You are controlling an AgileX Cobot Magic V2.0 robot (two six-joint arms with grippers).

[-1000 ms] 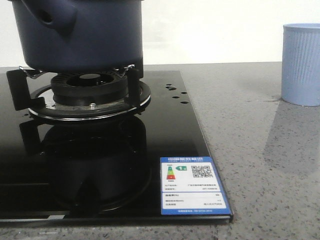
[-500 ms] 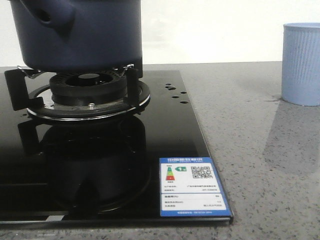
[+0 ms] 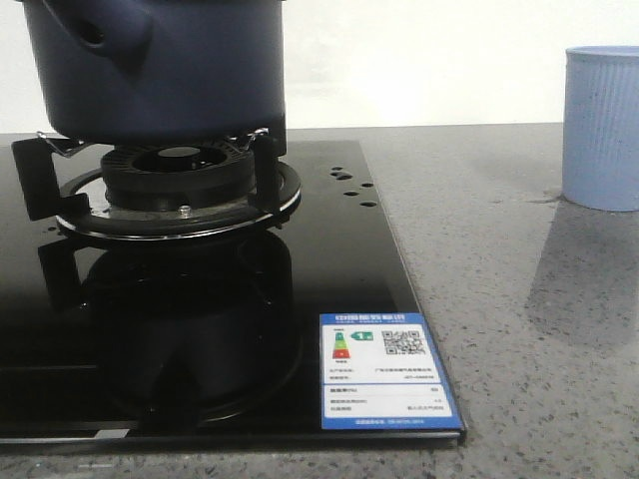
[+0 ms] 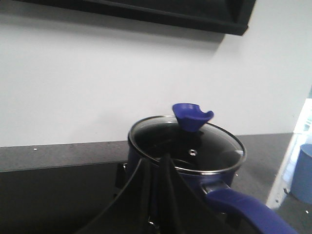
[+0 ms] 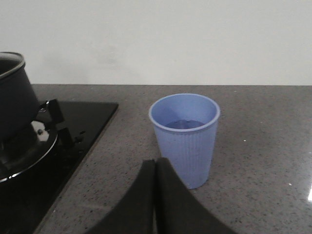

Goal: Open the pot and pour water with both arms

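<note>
While the dark blue pot (image 3: 160, 65) sat on the burner (image 3: 180, 170) of the black stove (image 3: 329, 289) with its glass lid (image 4: 187, 146) on, the left tool (image 4: 155, 195) and the right tool (image 5: 155, 195) were both clenched shut on nothing, the right one near the pale blue cup (image 5: 185, 136) on the gray counter (image 3: 519, 329).

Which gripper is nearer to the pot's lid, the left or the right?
Left. The left gripper, shut, is right before the lid; the right gripper, shut, faces the cup.
</note>
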